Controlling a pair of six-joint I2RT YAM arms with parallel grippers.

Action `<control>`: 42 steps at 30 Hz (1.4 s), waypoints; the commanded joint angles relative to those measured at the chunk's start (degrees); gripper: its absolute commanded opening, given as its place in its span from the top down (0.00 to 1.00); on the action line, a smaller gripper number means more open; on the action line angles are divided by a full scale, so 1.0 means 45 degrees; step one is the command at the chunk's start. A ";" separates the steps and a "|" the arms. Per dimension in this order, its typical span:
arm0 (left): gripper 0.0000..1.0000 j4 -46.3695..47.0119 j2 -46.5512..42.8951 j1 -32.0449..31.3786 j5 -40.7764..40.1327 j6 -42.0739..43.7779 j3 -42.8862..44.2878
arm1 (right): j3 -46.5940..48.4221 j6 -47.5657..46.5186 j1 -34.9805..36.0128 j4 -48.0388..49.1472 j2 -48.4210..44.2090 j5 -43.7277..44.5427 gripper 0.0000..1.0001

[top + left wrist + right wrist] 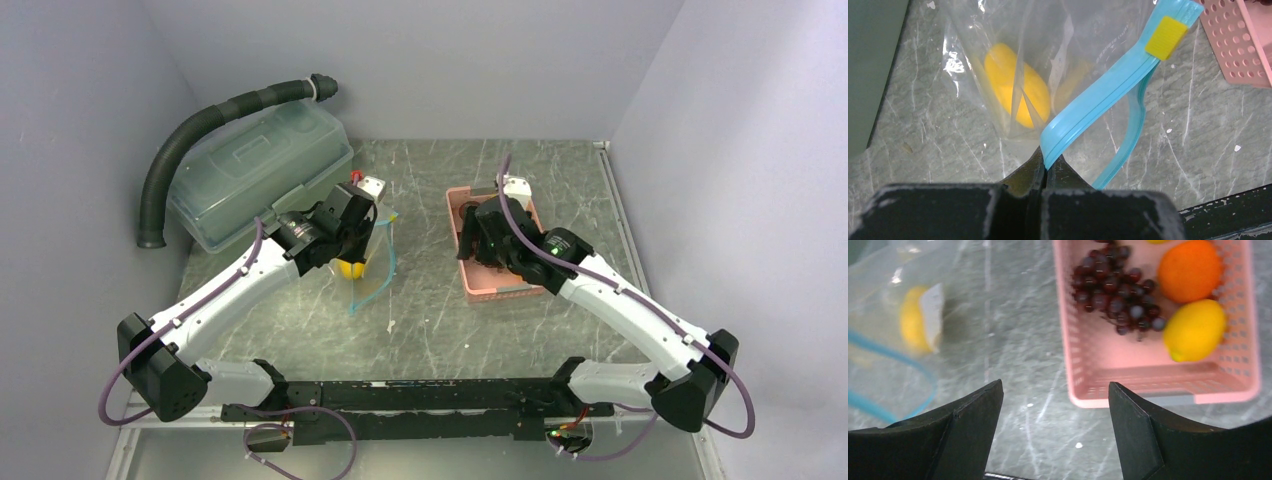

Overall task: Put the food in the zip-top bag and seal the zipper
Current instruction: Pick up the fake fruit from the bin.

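Left wrist view: left gripper jaws pinched tight on the zipper of the clear zip-top bag. One yellow oval fruit inside. Right gripper jaws wide, nothing held, over table just beside pink basket. In basket: grape bunch, round orange, second yellow oval.

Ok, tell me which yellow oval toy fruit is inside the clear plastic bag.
The yellow oval fruit showing through the clear zip-top bag that the left gripper pinches; another yellow fruit lies in the pink slotted basket beside the round orange.
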 commanded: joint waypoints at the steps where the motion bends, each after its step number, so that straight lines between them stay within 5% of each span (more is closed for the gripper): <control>1: 1.00 0.0302 -0.0128 -0.0023 0.0092 -0.0037 0.0087 | -0.0547 -0.0119 -0.0998 -0.1047 -0.0472 0.1235 0.19; 23: 1.00 0.0322 -0.0174 -0.0023 0.0193 -0.0012 0.0080 | -0.2524 0.1539 -0.4411 0.0670 0.1724 0.1709 0.13; 42: 1.00 0.0314 -0.0162 -0.0021 0.0239 0.0025 0.0075 | -0.2340 0.1916 -0.5176 0.1552 0.4546 0.2129 0.14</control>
